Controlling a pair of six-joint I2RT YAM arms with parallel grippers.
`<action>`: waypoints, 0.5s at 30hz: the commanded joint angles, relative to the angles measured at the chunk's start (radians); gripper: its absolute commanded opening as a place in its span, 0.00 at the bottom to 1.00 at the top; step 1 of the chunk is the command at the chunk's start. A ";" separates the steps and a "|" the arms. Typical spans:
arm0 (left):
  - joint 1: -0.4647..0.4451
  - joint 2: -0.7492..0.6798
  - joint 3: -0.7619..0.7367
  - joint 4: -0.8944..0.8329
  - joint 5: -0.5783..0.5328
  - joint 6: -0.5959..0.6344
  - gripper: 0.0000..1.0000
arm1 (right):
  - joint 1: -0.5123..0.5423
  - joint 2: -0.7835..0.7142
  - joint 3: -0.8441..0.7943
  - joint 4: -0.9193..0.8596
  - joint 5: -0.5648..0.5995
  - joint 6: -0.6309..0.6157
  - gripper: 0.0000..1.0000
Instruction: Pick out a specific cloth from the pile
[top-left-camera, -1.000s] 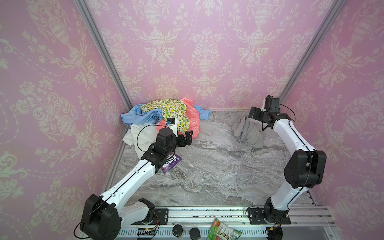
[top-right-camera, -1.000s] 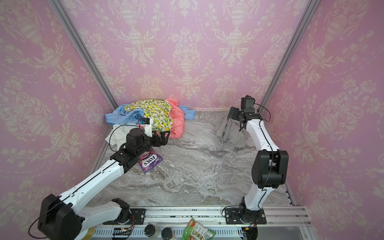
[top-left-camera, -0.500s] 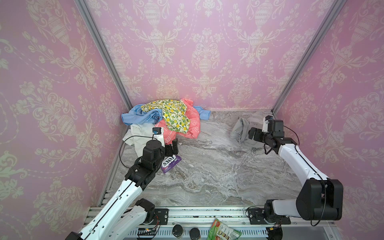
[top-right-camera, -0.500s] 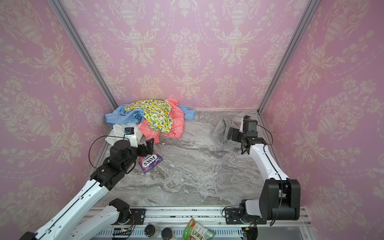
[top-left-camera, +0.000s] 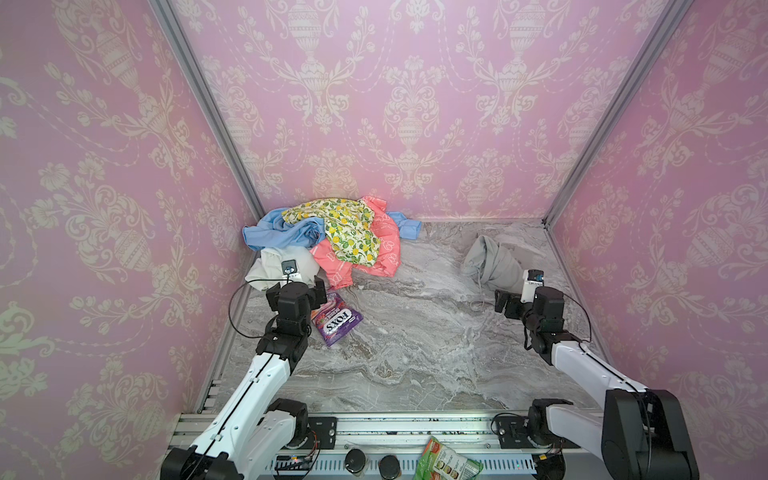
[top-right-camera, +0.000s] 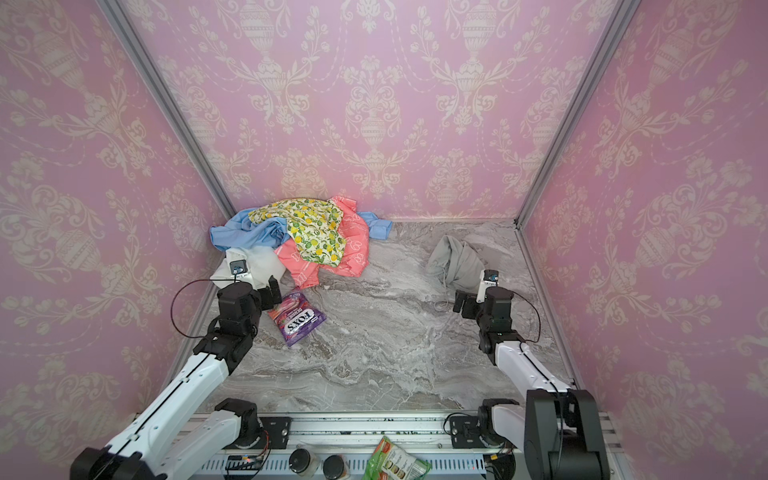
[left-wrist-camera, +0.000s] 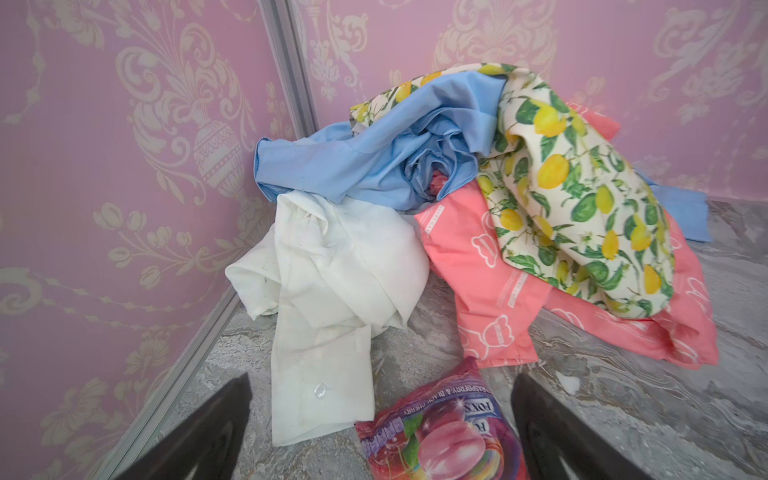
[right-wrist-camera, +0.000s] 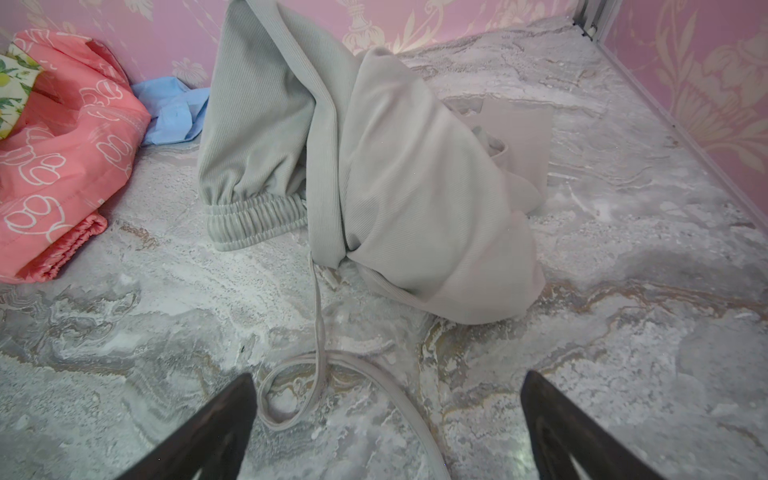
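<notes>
Grey marbled desk (top-left-camera: 415, 353), pink patterned walls on three sides.

The pile (top-left-camera: 345, 232) sits in the back left corner against the walls. The lemon-print cloth (top-left-camera: 349, 228) is on top, draped over the coral cloth (top-left-camera: 386, 249). The light-blue cloth (top-left-camera: 282, 235) is bunched on the left side, and one end of it pokes out on the right behind the coral. The white cloth (top-left-camera: 270, 266) spills forward at the front left, with a button visible in the left wrist view.

The grey cloth (top-left-camera: 494, 266) is out of the pile. It lies alone on the desk at the back right, near the right wall and well apart from the heap, with bare desk between them. It is slumped in a loose mound, with a gathered elastic cuff (right-wrist-camera: 253, 224) at its edge, and nothing grips it.

A purple candy bag (top-left-camera: 336, 324) lies flat on the desk just in front of the coral cloth and beside the white cloth's hanging end.

The left pincer (left-wrist-camera: 380, 378) is released, jaws wide and holding nothing. It is well above the desk, facing the pile, with the candy bag and the white cloth's end between its fingers (left-wrist-camera: 224, 419) in the wrist view.

The right pincer (right-wrist-camera: 386, 374) is also released and empty, just in front of the grey cloth and facing it, not touching it.

A thin grey cord (right-wrist-camera: 318, 316) trails from the grey cloth and loops on the desk just ahead of the right pincer. It is ungripped.
</notes>
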 joint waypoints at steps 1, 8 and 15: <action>0.104 0.129 -0.040 0.114 0.171 0.005 0.99 | 0.008 0.054 -0.050 0.256 0.029 -0.032 1.00; 0.187 0.380 -0.163 0.507 0.311 0.095 0.99 | 0.017 0.156 -0.065 0.410 0.034 -0.046 1.00; 0.200 0.523 -0.190 0.773 0.414 0.074 0.99 | 0.056 0.234 -0.081 0.532 0.069 -0.119 1.00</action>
